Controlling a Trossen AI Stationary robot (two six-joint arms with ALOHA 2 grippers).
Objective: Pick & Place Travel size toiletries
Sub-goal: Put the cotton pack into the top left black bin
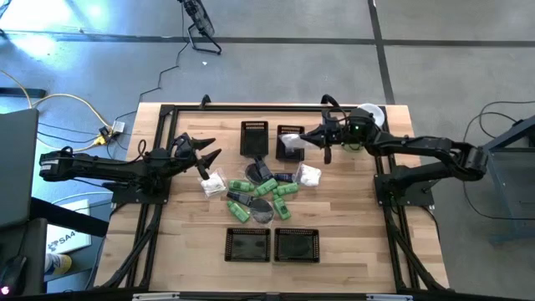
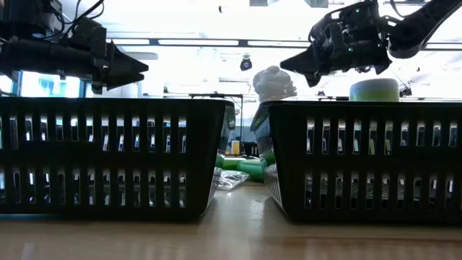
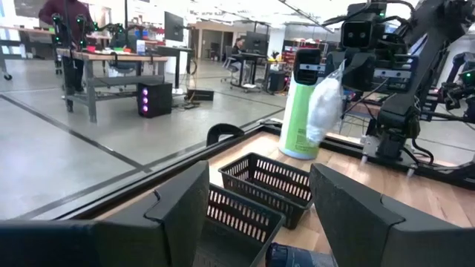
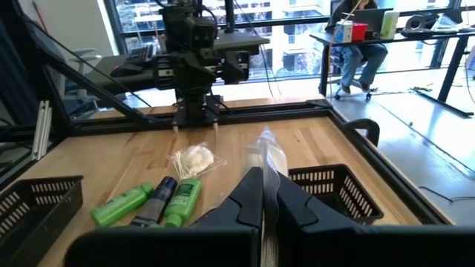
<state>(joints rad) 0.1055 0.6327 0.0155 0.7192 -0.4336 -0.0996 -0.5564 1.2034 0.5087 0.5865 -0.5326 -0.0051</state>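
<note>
Currently a white packet (image 1: 292,142) is pinched in the closed right gripper (image 1: 303,138); it should be centred over the far basket (image 1: 290,132) before release, while the left gripper (image 1: 209,155) is held open.

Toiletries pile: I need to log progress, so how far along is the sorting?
Done: nothing certain; the far black mesh baskets' contents cannot be read. In hand: the right gripper is shut on a clear-wrapped white packet, hanging over the far right basket. Left: green bottles, white packets and dark pieces lie mid-table, the near baskets look empty, and the left gripper is open.
</note>
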